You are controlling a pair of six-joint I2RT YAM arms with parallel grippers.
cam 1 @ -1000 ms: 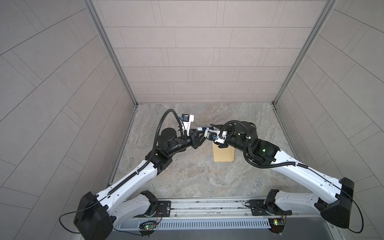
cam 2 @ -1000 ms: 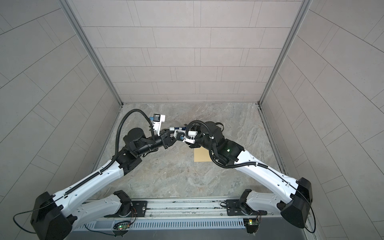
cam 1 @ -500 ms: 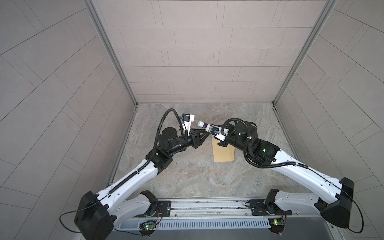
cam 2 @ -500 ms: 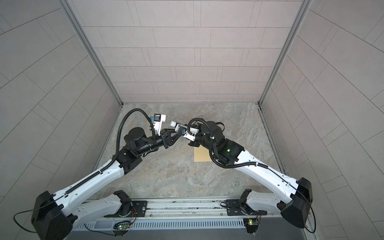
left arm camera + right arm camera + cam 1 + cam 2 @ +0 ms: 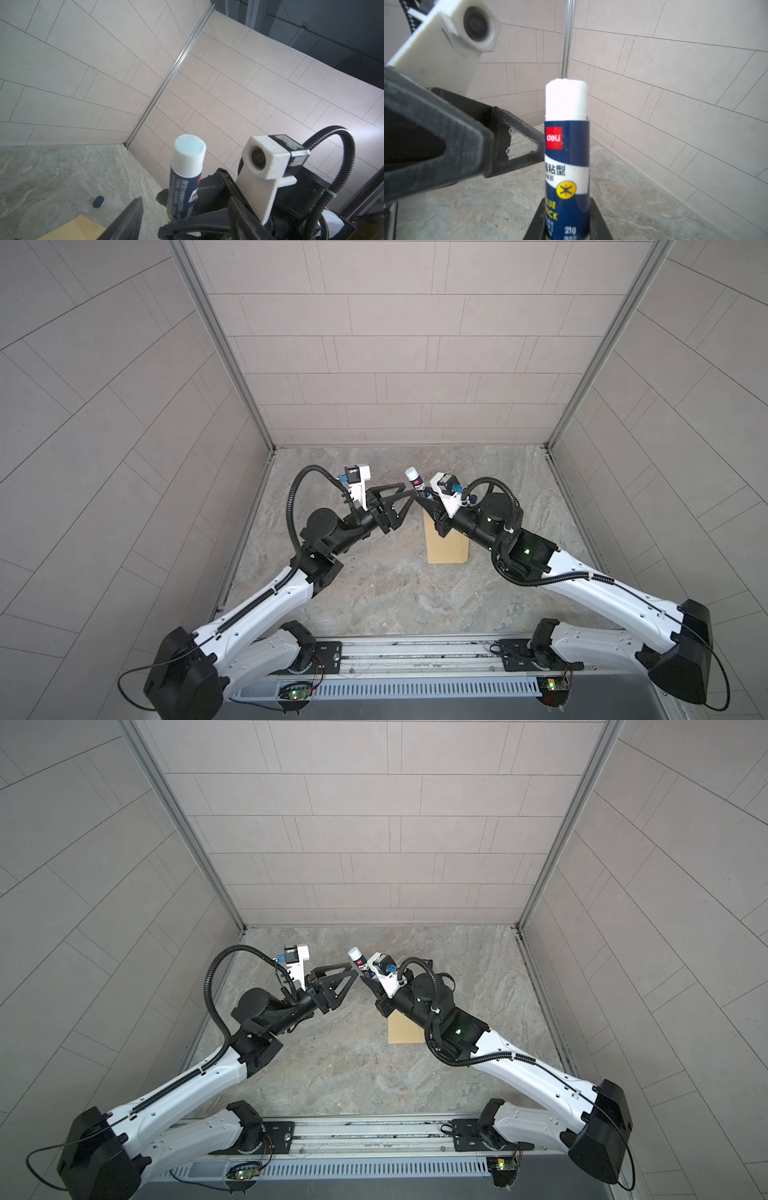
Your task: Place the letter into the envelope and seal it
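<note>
Envelope (image 5: 446, 547), a long rectangle of plain yellow-tan manila paper, lies flat on the grey marble-patterned worktop (image 5: 374, 593), partly under the right arm, where either arm can get at its flap. The cream bordered letter shows in no view. It is probably already inside, since the work now seems to be sealing.

The right pincer (image 5: 424, 499) is clamped on the lower body of a blue-and-white plastic glue stick (image 5: 417, 482) and holds it tilted up above the envelope's far end. Its top is bare, with pale glue showing in the left wrist view, so it looks ready to be turned down onto the flap. A small dark oval piece (image 5: 98, 201) lies on the worktop near the envelope; it may be the cap, though that is unclear.

The left pincer (image 5: 409, 493) stands with its jaws spread, just beside the stick and holding nothing.

A second ago the stick lay nearly level between both pincers, the left one closed on it. Since then the left has let go, and the right alone has raised it.
</note>
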